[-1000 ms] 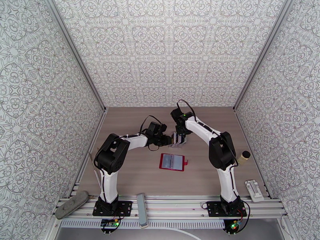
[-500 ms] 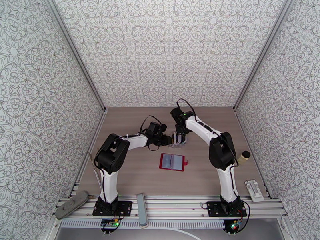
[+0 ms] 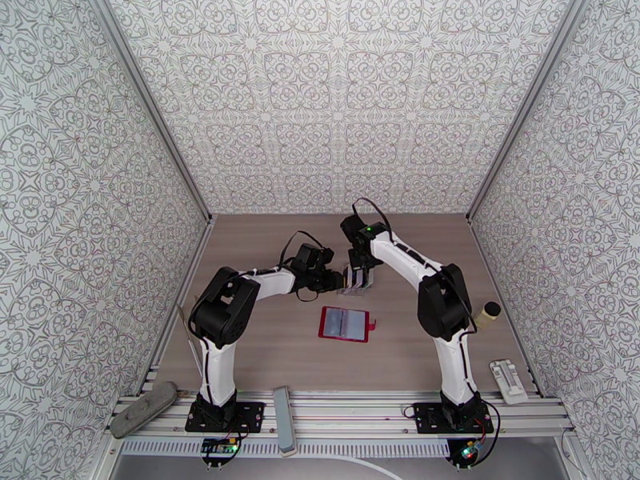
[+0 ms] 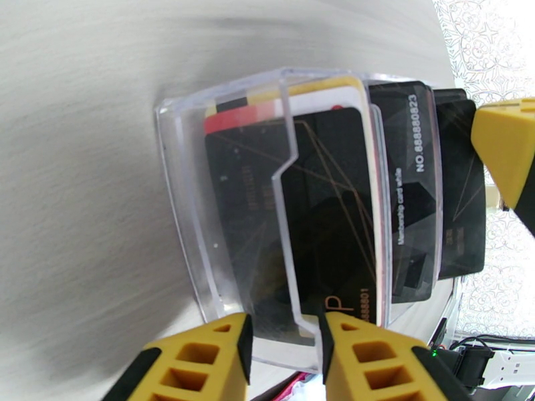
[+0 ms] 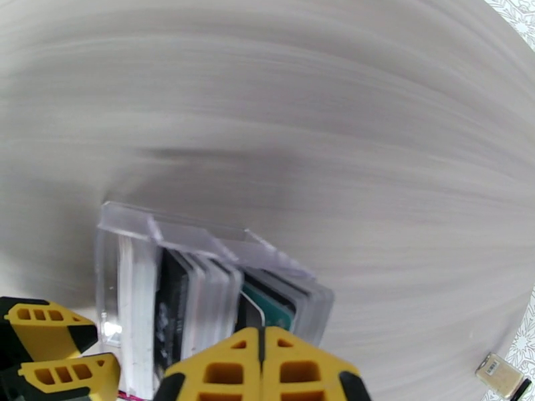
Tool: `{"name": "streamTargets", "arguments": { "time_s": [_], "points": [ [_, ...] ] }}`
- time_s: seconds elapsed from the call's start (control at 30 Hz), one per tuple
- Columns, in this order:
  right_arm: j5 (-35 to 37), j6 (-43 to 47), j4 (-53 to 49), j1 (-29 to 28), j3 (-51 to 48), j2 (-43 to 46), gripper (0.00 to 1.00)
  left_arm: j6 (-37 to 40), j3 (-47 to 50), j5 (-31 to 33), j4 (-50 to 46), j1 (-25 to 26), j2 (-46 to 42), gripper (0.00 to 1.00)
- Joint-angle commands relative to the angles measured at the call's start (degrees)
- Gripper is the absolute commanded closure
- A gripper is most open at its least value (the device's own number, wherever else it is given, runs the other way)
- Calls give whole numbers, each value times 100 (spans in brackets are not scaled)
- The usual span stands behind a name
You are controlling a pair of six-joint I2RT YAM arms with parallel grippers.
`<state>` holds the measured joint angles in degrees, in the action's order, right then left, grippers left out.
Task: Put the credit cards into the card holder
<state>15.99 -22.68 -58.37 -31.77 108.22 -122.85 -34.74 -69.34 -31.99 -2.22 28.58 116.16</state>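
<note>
Now that the right gripper (image 3: 366,270) has snapped shut over the clear rack (image 3: 352,288), overhead the card holder (image 3: 344,323) lies open on that rack's near side. Left wrist: the left gripper (image 4: 284,325) clamps the rack's wall, credit cards (image 4: 401,215) upright inside. Right wrist: shut jaws meet above a teal card (image 5: 271,307); whether it's caught is unclear.

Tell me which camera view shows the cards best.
Left wrist: the cards stand face-on in the clear box, with their print readable. The right wrist view shows them edge-on, as a row of thin edges. The top view shows them as a tiny stack.
</note>
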Motion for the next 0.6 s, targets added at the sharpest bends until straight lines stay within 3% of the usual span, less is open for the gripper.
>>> {"name": "streamTargets", "arguments": {
  "time_s": [0.0, 0.2, 0.37, 0.57],
  "points": [
    [-173, -105, -25, -76, 110, 112, 100, -81, 13, 84, -235, -67, 258, 67],
    [-201, -154, 16, -128, 19, 110, 100, -77, 1, 70, -243, -63, 258, 67],
    [-291, -211, 112, -128, -160, 220, 88, -79, 4, 71, -235, -66, 263, 67],
    [-340, -320, 238, -128, -437, 387, 86, -86, 1, 76, -235, -72, 259, 67]
  ]
}}
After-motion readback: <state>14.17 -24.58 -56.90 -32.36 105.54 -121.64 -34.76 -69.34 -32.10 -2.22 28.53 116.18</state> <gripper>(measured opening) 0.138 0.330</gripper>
